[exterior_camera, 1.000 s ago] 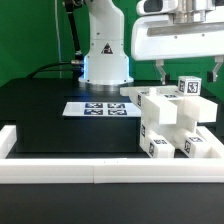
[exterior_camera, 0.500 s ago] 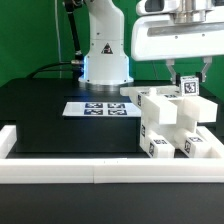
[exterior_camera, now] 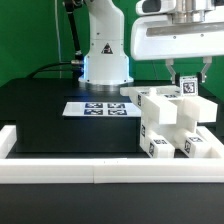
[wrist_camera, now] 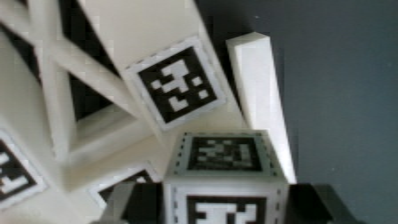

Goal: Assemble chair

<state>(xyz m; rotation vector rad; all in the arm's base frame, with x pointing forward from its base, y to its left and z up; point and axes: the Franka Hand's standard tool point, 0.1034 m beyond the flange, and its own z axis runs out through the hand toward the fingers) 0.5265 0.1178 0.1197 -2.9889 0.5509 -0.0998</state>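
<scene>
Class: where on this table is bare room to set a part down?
Bare table lies between the marker board and the border rail, and at the exterior view's left. Crowded: the chair parts at the exterior view's right, where the tool grips a tagged post.

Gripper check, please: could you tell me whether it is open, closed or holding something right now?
Gripper: closed on the small tagged post.

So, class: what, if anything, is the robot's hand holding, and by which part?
The hand is shut on a small tagged white post atop the chair parts, pinching it across two opposite sides.
</scene>
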